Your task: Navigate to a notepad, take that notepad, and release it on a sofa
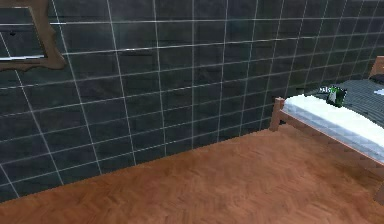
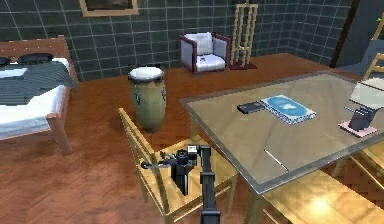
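Observation:
A flat blue and white pad-like thing (image 2: 287, 107) lies on the glass-topped table (image 2: 300, 145) at the arm side view's right, with a dark flat item (image 2: 250, 107) just left of it. A white-cushioned armchair (image 2: 205, 50) stands against the far tiled wall. The dark arm rises from the bottom edge, and the gripper (image 2: 155, 164) points left in front of a wooden chair (image 2: 150, 150) at the table's near corner. I cannot tell whether it holds anything.
A conga drum (image 2: 146, 97) stands on the wood floor beyond the chair. The bed (image 2: 30, 95) lies at the left and shows again in the forward view (image 1: 335, 120) with a small green thing (image 1: 337, 95) on it. A dark tiled wall (image 1: 150, 80) stands close ahead.

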Robot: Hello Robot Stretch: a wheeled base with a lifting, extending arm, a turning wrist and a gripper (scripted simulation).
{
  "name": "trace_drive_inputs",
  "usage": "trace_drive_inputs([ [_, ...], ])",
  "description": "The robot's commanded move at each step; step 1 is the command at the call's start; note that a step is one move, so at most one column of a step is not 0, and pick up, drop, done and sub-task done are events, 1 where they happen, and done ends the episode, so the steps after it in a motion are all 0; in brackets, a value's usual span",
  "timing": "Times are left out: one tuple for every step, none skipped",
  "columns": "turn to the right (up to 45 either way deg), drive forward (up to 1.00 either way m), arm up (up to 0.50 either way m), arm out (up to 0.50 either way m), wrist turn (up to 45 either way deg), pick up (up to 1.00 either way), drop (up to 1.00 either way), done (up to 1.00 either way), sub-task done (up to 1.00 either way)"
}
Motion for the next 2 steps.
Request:
trace_drive_inputs([
  [0.0, 0.0, 0.0, 0.0, 42.0, 0.0, 0.0, 0.0, 0.0],
  [0.0, 0.0, -0.3, 0.0, 0.0, 0.0, 0.0, 0.0, 0.0],
])
